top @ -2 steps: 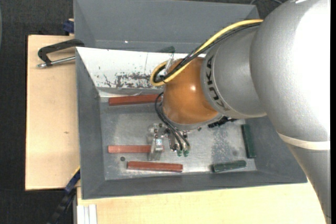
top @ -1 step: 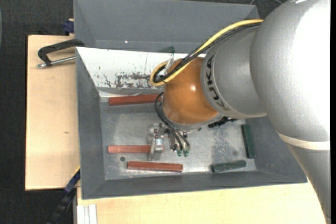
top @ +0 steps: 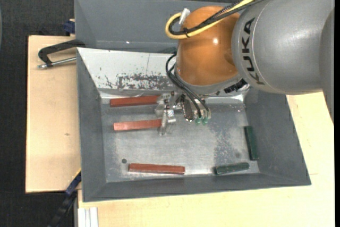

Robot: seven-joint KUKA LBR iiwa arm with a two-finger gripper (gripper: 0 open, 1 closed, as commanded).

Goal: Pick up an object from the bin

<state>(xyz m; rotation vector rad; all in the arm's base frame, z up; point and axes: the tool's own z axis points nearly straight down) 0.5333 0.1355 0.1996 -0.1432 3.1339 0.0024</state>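
Note:
My gripper (top: 167,115) hangs low over the middle of the bin, under the orange cover. It is at the right ends of two red-brown flat bars. The upper bar (top: 134,102) lies along the back of the bin floor, and its right end meets the gripper's metal parts. The middle bar (top: 137,125) lies parallel just in front of it, with its right end under the gripper. I cannot see whether either bar is gripped.
A third red-brown bar (top: 156,169) lies along the front wall. Two dark green bars lie at the right: one (top: 251,143) along the right wall, one (top: 231,168) in the front right corner. The arm covers the back right of the bin.

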